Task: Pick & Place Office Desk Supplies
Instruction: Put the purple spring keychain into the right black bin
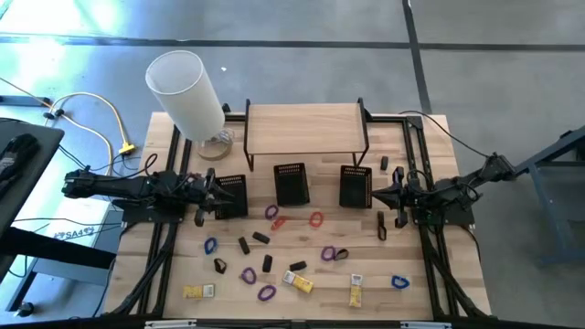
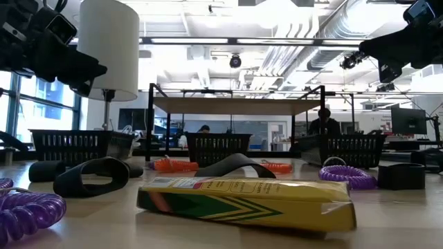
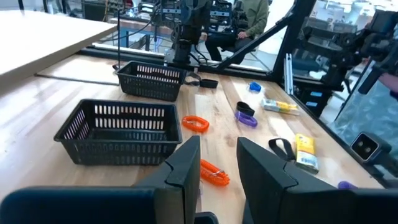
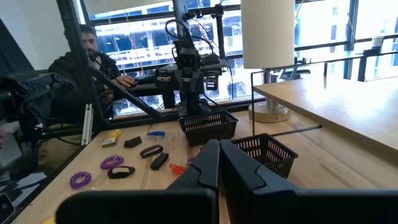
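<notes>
The office desk supplies lie loose on the wooden table's near half. There are black clips (image 1: 260, 238), purple loops (image 1: 266, 293), blue loops (image 1: 399, 281), orange loops (image 1: 315, 219) and yellow blocks (image 1: 298, 281). One yellow block (image 2: 246, 200) lies flat close to the low camera. My left gripper (image 1: 212, 192) (image 3: 217, 146) hovers level at the left basket, open a little, with nothing between its fingers. My right gripper (image 1: 373, 194) (image 4: 217, 146) hovers level at the right basket, shut and empty. Both are clear of the table.
Three black mesh baskets (image 1: 233, 195) (image 1: 291, 183) (image 1: 355, 185) stand in a row mid-table. Behind them are a wooden shelf (image 1: 306, 128) on black legs and a white lamp (image 1: 187, 91) at the far left. A person (image 4: 87, 56) sits beyond the table's edge.
</notes>
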Controlling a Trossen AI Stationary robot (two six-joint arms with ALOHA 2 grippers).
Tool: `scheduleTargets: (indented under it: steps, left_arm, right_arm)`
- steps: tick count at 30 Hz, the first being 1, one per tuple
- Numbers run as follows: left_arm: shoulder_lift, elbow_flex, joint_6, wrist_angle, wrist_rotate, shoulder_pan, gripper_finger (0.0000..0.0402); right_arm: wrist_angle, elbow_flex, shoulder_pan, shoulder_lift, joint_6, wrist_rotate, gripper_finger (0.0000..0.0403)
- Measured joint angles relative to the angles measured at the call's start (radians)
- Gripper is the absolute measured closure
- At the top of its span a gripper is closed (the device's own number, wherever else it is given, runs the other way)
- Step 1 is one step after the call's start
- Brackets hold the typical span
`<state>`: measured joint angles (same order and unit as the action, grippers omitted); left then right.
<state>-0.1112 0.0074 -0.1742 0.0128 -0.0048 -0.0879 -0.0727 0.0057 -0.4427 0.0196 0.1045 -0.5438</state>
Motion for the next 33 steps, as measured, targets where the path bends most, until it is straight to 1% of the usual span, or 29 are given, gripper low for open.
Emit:
scheduleTargets:
  steps: [2,7,12,16,19,22,25,27,30,33]
  left_arm:
    - [0.0,0.0,-0.006,0.006,0.0,0.0,0.03]
    - [0.0,0.0,-0.014,0.081,0.0,0.0,0.03]
    - [0.001,0.0,0.062,0.129,-0.013,0.0,0.03]
    - [0.0,0.0,0.069,0.151,-0.037,0.0,0.03]
    - [0.0,0.003,0.069,0.206,-0.061,-0.002,0.03]
    - [-0.025,0.04,0.043,0.213,-0.081,-0.002,0.0301]
    - [-0.108,0.125,0.073,0.226,-0.066,-0.027,0.0309]
    - [-0.189,0.183,0.106,0.228,-0.082,-0.06,0.0318]
    - [-0.356,0.278,0.154,0.219,-0.156,-0.118,0.0337]
    - [-0.518,0.38,0.152,0.221,-0.233,-0.17,0.0355]
  right_arm:
    - [0.0,0.0,0.0,0.0,0.0,0.0,0.0401]
    - [-0.012,0.0,0.0,0.0,0.003,-0.007,0.0401]
    - [-0.013,0.0,0.0,0.0,0.004,-0.006,0.0401]
    - [-0.028,0.0,0.0,0.0,-0.029,-0.001,0.0401]
    - [-0.068,0.0,0.0,0.001,-0.077,-0.001,0.0401]
    - [-0.181,0.001,0.0,0.0,-0.131,-0.01,0.0401]
    - [-0.29,0.003,-0.006,0.002,-0.25,-0.007,0.0401]
    - [-0.276,0.025,-0.024,0.023,-0.304,-0.013,0.0401]
    - [-0.271,0.079,-0.055,0.081,-0.321,-0.075,0.0401]
    - [-0.239,0.134,-0.093,0.181,-0.351,-0.11,0.0401]
